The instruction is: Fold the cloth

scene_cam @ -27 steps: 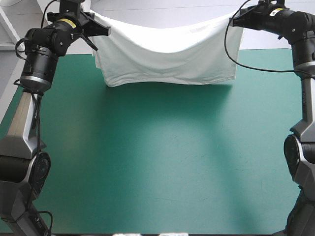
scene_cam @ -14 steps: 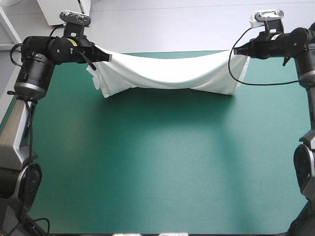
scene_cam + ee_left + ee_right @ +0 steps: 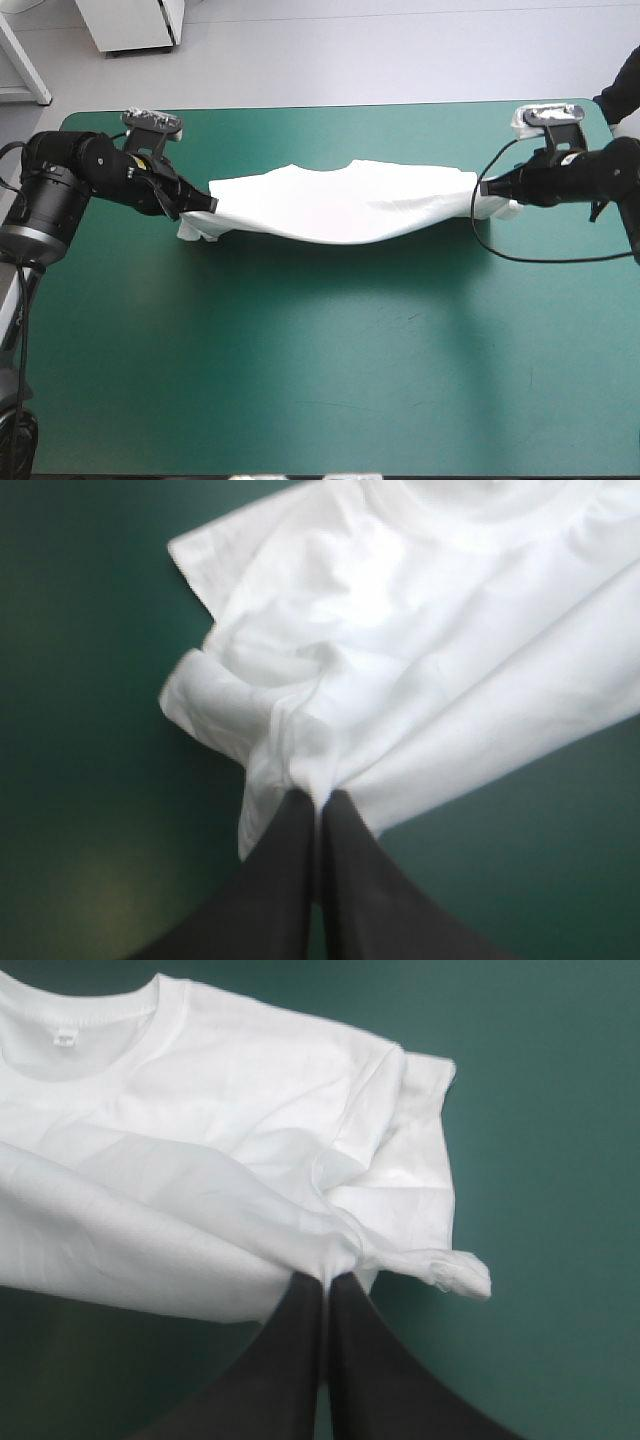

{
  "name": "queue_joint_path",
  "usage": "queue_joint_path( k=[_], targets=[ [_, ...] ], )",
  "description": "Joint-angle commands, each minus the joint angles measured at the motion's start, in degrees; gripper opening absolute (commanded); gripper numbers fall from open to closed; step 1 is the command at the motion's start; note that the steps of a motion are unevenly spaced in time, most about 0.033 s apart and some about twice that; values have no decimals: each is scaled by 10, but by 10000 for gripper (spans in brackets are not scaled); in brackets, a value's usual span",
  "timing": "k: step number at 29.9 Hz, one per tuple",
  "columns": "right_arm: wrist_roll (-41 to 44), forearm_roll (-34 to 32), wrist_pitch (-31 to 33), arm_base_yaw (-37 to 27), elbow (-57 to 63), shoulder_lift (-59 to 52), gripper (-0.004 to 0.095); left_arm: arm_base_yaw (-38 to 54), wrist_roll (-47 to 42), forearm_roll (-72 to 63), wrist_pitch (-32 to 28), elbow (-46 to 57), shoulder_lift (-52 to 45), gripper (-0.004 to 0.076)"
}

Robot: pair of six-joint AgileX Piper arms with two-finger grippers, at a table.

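T-shirt [image 3: 340, 200] is running side to side across the frame's upper middle, with left fingers [image 3: 285, 880] and right fingers [image 3: 295, 1360] each clamping one end.

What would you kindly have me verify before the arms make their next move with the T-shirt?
1. Grip of the left pincer: ok, shut on a gathered fold of the T-shirt.
2. Grip of the right pincer: ok, shut on the opposite end.
3. T-shirt inside the table's edges: ok, all of it is over the teal-green cover.
4. Fabric smooth: not ok, a bunch of fabric sits beside the left pincer, and folds run across the middle.
5. Side with the collar lying on the cover: cannot tell how much of it rests there.
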Motion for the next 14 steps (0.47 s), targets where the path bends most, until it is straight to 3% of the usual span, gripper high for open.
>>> queue_joint_path(
  k=[1,14],
  targets=[
    [-3,13,-12,4,66,-63,-13,-2,-7,-26,1,48,-45,-9],
    [-3,-9,16,30,287,-118,-13,-2,1,-39,24,279,-129,-9]
  ],
)
